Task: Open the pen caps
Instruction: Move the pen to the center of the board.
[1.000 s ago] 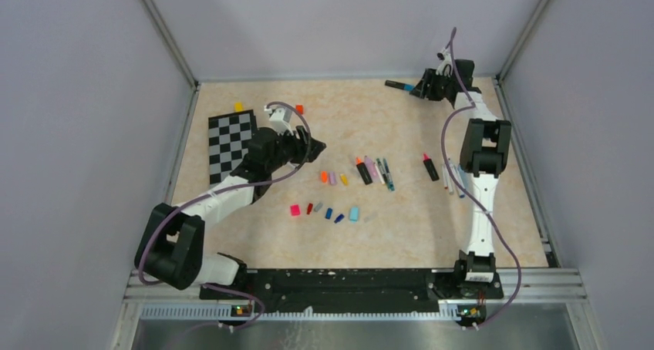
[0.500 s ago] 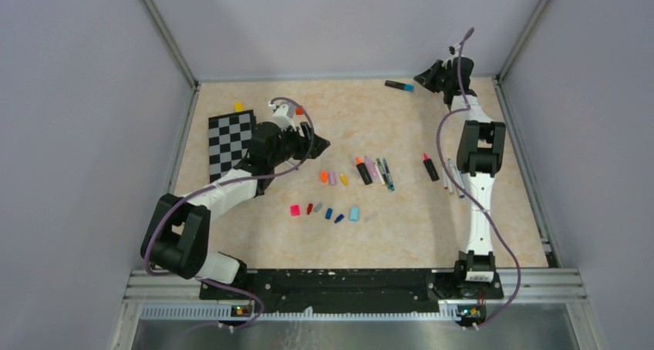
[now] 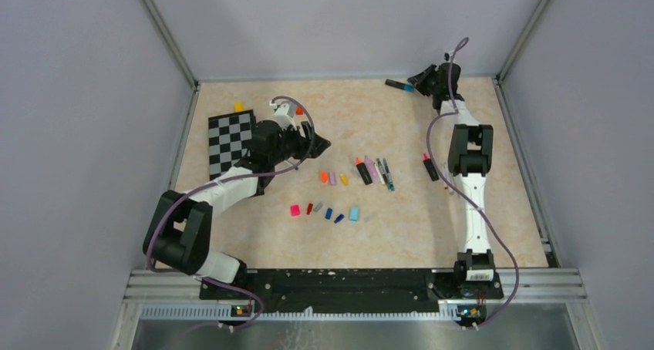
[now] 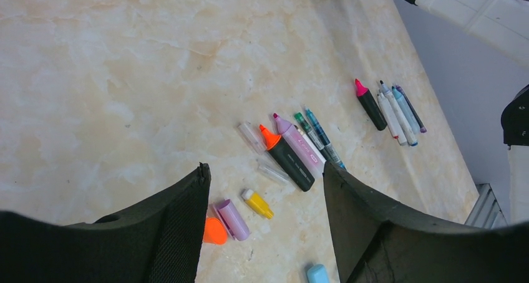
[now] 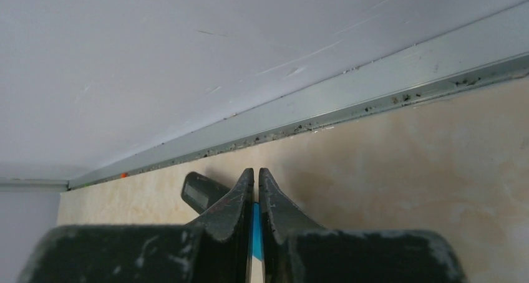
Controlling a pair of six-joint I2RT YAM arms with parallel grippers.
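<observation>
**Beige marbled table, far edge: right jaws just closed at the blue-capped pen**

The table (image 3: 254, 238) carries everything. I have the right arm stretched to the far rail and the left arm bent over the middle. The right gripper (image 5: 256, 171), apart a second ago, is now pressed together. Half a second ago it had drawn off the black pen (image 3: 396, 83), and it has since come back to that pen's capped end. In the right wrist view a sliver of the blue cap (image 5: 256, 228) shows in the slit between the jaws, with the barrel just to the left. I cannot tell whether the cap is pinched or only lies behind them. The left gripper (image 4: 264, 166) hangs spread and empty, a little wider than before, above the loose orange cap (image 4: 214, 231), purple cap (image 4: 232, 219) and yellow cap (image 4: 257, 204). The uncapped pens (image 3: 375, 170) lie near, tips bare. I judge this to be the one cap left on. The pull needs the barrel held, and the left arm is well apart from it.
</observation>
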